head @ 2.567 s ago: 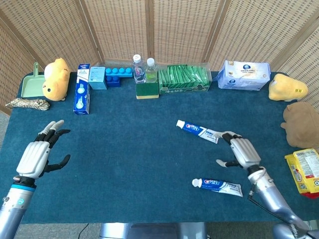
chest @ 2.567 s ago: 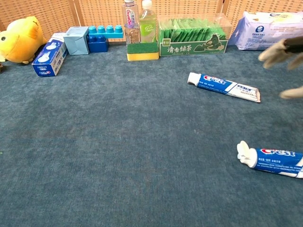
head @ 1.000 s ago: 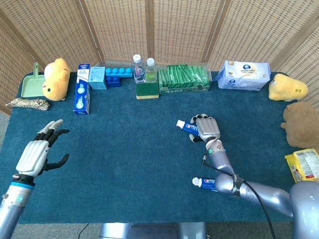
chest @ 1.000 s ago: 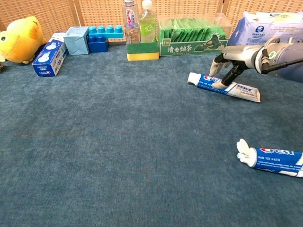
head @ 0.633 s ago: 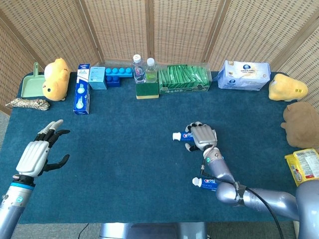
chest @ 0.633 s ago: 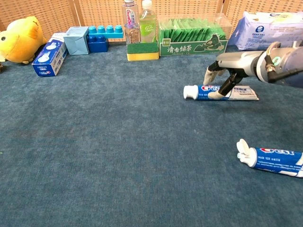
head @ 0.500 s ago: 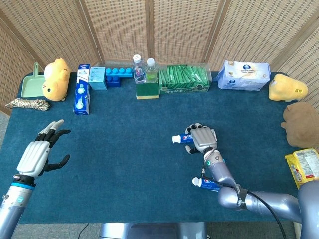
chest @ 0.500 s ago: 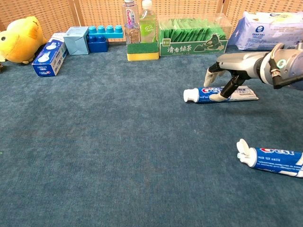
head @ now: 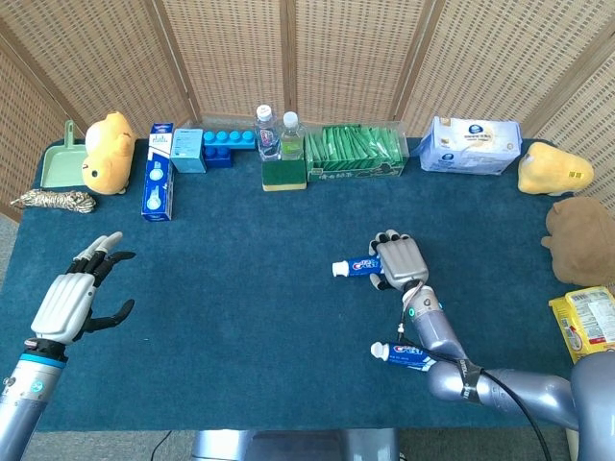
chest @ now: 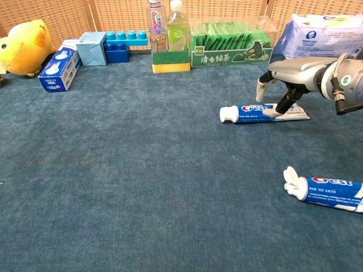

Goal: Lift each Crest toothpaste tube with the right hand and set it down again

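The right hand [chest: 295, 76] arches over the far Crest tube [chest: 262, 112], fingers [chest: 273, 111] touching it, grip unclear; left hand [head: 72, 298] splayed, empty.

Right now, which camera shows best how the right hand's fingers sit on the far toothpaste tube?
The chest view: from the side, the right hand arches over the far toothpaste tube, fingertips touching its tail half, the tube flat on the cloth. The head view looks down on the hand's back, which hides the contact; only the cap end shows.
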Robot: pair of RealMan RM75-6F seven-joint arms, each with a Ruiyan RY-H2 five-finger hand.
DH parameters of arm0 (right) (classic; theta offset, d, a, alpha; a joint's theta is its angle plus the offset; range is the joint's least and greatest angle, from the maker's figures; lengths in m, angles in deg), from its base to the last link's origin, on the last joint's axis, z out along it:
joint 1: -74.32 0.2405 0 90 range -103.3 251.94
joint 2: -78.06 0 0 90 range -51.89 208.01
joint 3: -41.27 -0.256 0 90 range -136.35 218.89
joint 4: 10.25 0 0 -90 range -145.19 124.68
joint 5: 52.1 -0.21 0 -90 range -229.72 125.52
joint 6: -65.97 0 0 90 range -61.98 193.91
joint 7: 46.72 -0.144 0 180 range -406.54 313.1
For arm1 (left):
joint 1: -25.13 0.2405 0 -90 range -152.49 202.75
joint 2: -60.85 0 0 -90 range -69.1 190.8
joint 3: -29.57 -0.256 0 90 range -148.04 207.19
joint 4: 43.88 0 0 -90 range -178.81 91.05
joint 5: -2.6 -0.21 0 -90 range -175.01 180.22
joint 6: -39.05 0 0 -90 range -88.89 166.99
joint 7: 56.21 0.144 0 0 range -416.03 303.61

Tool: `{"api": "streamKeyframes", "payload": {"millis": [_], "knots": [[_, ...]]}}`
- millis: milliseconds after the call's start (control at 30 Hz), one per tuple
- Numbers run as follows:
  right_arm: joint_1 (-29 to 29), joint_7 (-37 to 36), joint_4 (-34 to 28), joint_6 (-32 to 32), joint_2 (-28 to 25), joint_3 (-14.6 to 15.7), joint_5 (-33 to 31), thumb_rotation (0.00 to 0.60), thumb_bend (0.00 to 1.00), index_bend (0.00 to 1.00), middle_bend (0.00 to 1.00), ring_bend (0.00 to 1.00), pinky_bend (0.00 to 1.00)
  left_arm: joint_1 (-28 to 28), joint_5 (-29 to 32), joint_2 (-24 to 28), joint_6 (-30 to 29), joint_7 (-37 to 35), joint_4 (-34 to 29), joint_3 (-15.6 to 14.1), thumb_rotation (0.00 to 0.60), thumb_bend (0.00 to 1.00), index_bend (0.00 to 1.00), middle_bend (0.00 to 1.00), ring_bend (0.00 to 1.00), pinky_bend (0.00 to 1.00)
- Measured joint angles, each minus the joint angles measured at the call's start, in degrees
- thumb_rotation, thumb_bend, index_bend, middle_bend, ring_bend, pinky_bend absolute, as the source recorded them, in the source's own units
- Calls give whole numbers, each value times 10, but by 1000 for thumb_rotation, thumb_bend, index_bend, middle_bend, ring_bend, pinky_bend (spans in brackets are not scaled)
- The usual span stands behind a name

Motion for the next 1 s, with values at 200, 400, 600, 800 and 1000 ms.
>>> {"api": "streamKeyframes", "payload": {"millis": [200,400,600,800,1000], "knots": [[0,6,19,2,7,3,-1,515,324,327,226,148,265,1,-2,2,0,-1,-3,0,600,307,180,48,0,78],[3,8,41,9,21,2,-3,518,308,329,225,148,265,4,-4,5,-3,-2,-5,0,600,306,180,47,0,78],[6,13,58,18,28,-1,-9,525,307,339,226,148,265,6,-3,6,-3,-4,-6,-1,600,307,175,45,0,78],[10,23,71,27,33,-1,-23,583,315,364,227,149,265,7,-3,6,-2,-7,-5,-1,600,308,173,43,0,77],[14,29,78,37,38,-2,-34,600,321,459,280,192,272,9,-5,6,-6,-9,-6,0,600,307,169,39,0,76]]}}
